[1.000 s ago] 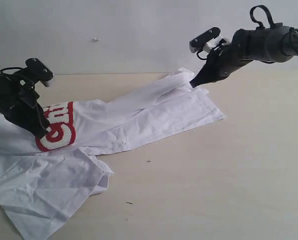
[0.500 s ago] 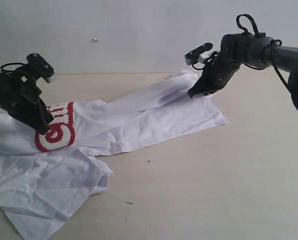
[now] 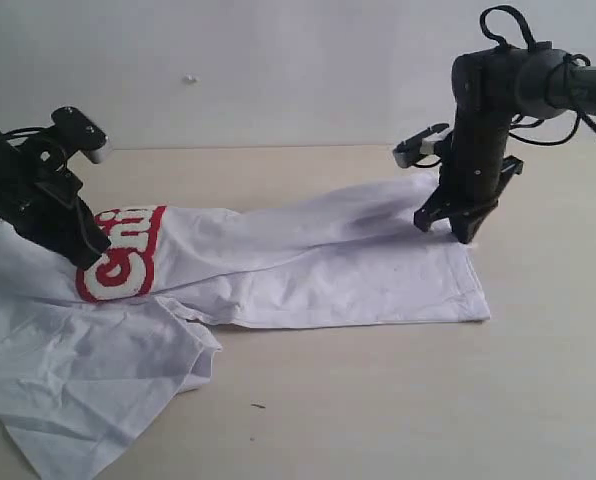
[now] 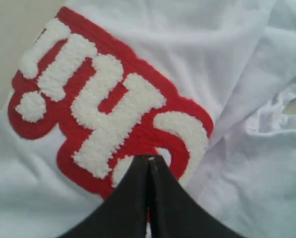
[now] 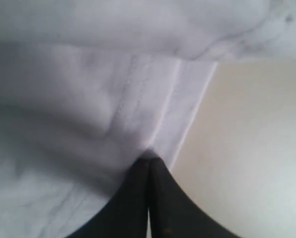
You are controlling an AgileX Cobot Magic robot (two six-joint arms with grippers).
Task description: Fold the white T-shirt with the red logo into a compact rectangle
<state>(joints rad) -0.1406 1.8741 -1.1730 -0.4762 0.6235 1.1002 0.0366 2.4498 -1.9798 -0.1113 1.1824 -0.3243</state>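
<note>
The white T-shirt [image 3: 308,265] lies stretched across the table, crumpled at the near left. Its red logo [image 3: 123,262] with fuzzy white letters sits at the left and fills the left wrist view [image 4: 103,114]. My left gripper [image 3: 90,255] is shut above the shirt at the logo's edge, its fingers pressed together [image 4: 149,158]. At the shirt's far right end my right gripper [image 3: 456,232] points down, shut on the stitched hem [image 5: 149,157], where the white T-shirt [image 5: 88,89] bunches. The collar and neck tag are hidden.
The beige table [image 3: 398,400] carries the shirt, with a pale wall [image 3: 278,70] behind it. Bare tabletop [image 5: 257,148] lies just beyond the hem. A few dark specks [image 3: 259,406] dot the table in front.
My right gripper swung right and down towards the table, pulling the shirt's hem end with it and stretching the cloth flatter. The left gripper barely shifted, and the logo slid slightly right.
</note>
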